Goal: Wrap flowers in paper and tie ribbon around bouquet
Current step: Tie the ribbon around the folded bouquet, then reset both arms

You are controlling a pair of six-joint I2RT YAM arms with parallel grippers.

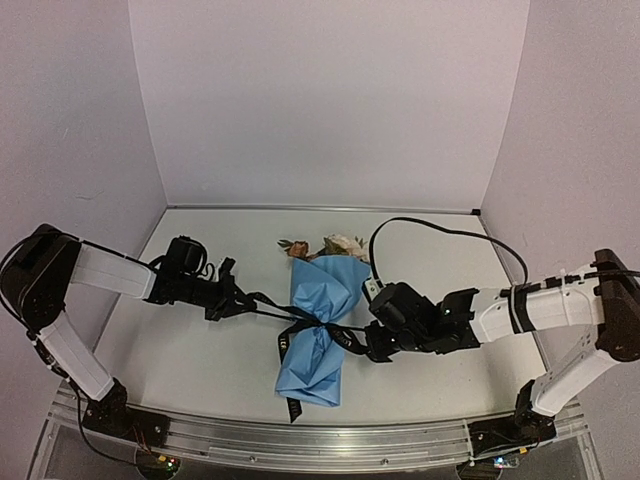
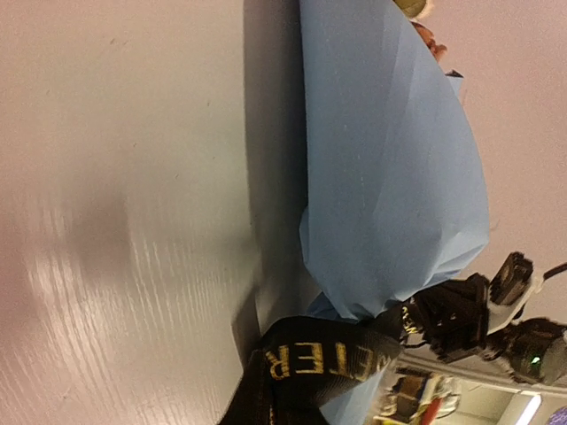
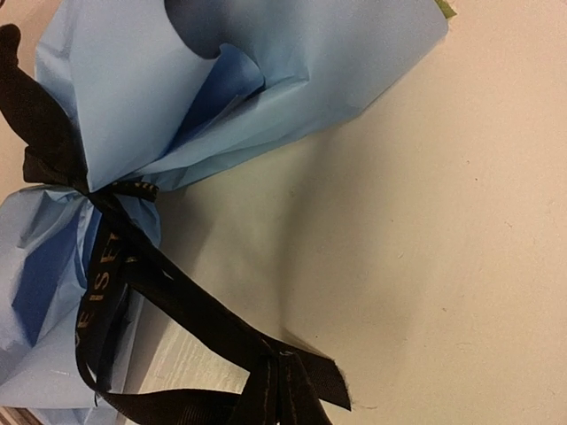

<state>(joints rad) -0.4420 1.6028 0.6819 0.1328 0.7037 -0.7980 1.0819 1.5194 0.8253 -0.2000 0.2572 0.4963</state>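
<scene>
The bouquet (image 1: pixel 318 330) lies mid-table, light blue paper (image 1: pixel 325 285) pinched at its waist by the black ribbon (image 1: pixel 300 325). Cream and orange flowers (image 1: pixel 335 245) poke out of the far end. My left gripper (image 1: pixel 240 300) is shut on the ribbon strand running left from the knot. My right gripper (image 1: pixel 375 347) is shut on the strand running right. In the left wrist view the ribbon (image 2: pixel 328 359) with gold lettering stretches taut to the paper (image 2: pixel 390 177). In the right wrist view the ribbon (image 3: pixel 177 292) runs from the cinched paper (image 3: pixel 266 80) down to my jaws.
A loose ribbon tail (image 1: pixel 293 408) hangs past the bouquet's near end. A black cable (image 1: pixel 440 228) loops above the right arm. White walls close the table on three sides, and a metal rail (image 1: pixel 320 442) runs along the near edge.
</scene>
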